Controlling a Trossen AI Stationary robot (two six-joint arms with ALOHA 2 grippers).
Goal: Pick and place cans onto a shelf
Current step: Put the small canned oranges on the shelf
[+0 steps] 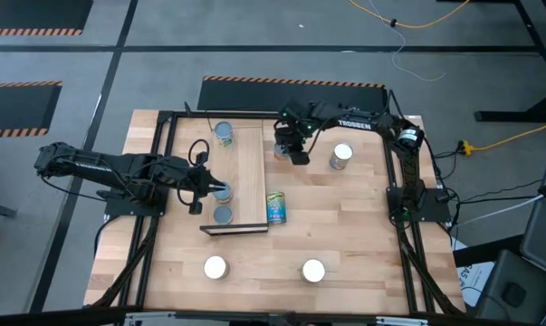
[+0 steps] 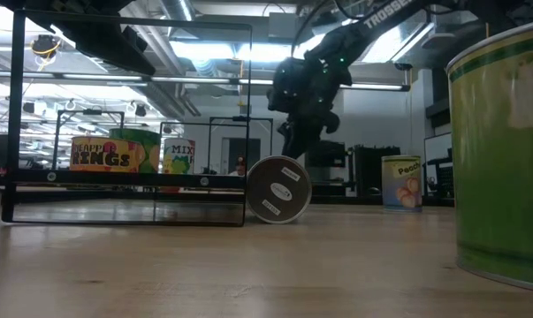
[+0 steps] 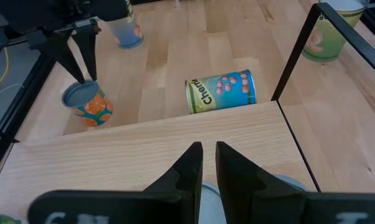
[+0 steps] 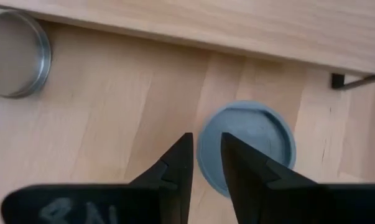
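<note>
Seen from overhead, the left hand point(image 1: 211, 190) reaches in from the side over the shelf point(image 1: 250, 177), a long light-wood plank inside a dark frame point(image 1: 173, 116) on the wooden surface point(image 1: 363, 217); its fingers point(image 3: 190, 171) are drawn nearly together, grasping nothing, with a grey-topped can point(image 1: 222, 192) just below them on the shelf and a second grey-topped can point(image 1: 223, 215) close beside it; a third can point(image 1: 224, 133) stands at the shelf's far end; a blue-and-yellow cherry can point(image 1: 276, 207) lies on its side on the surface, right beside the shelf's long edge; the right hand point(image 1: 291, 151) hangs above the surface near the shelf, its fingers point(image 4: 175, 168) narrowed to a slim gap and empty, poised over a blue-grey can top point(image 4: 252, 140); a white-topped can point(image 1: 341, 156) stands near that hand; two more white-topped cans point(image 1: 215, 267) point(image 1: 313, 270) stand well apart along the near side of the surface.
</note>
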